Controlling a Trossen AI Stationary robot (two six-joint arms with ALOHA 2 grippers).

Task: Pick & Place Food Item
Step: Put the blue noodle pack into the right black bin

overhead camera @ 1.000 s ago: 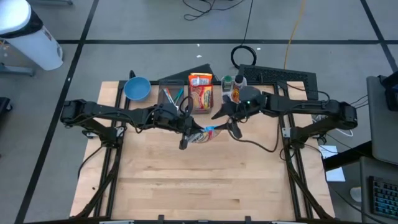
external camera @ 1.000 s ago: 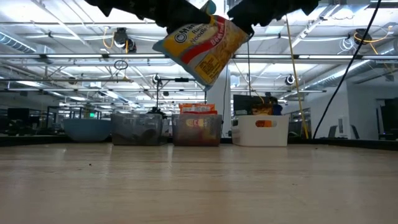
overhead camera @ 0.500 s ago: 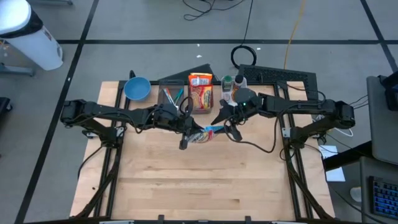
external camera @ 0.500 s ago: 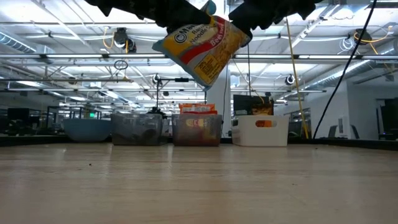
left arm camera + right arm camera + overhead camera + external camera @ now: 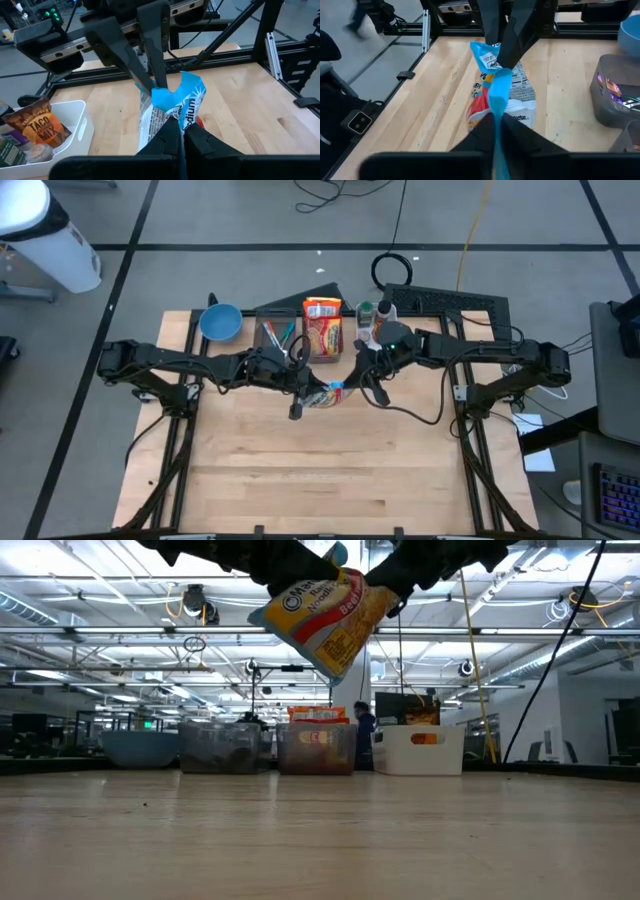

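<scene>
Both arms reach in from opposite sides and meet above the rear middle of the wooden table (image 5: 300,470), each stretched out nearly level. Between them hangs a ramen noodle packet (image 5: 325,620), held in the air well clear of the tabletop and tilted, its printed face turned toward the low camera. The left gripper (image 5: 312,392) comes in from the left side, and in the left wrist view its fingers (image 5: 170,137) are pressed together on the packet's blue sealed edge. The right gripper (image 5: 352,380) approaches from the right, its wrist angled down toward the same packet; the right wrist view shows its fingers (image 5: 512,132) pinched on the blue edge too, with the left arm's fingers gripping just beyond. So the packet is clamped by both grippers at once along its upper seam, its body hanging below. Along the table's back edge stand a blue bowl (image 5: 220,322), a clear bin of utensils (image 5: 276,335), a clear bin of more noodle packets (image 5: 323,325) and a white bin (image 5: 420,748) with other packaged food, including a taco mix pouch (image 5: 36,125).
</scene>
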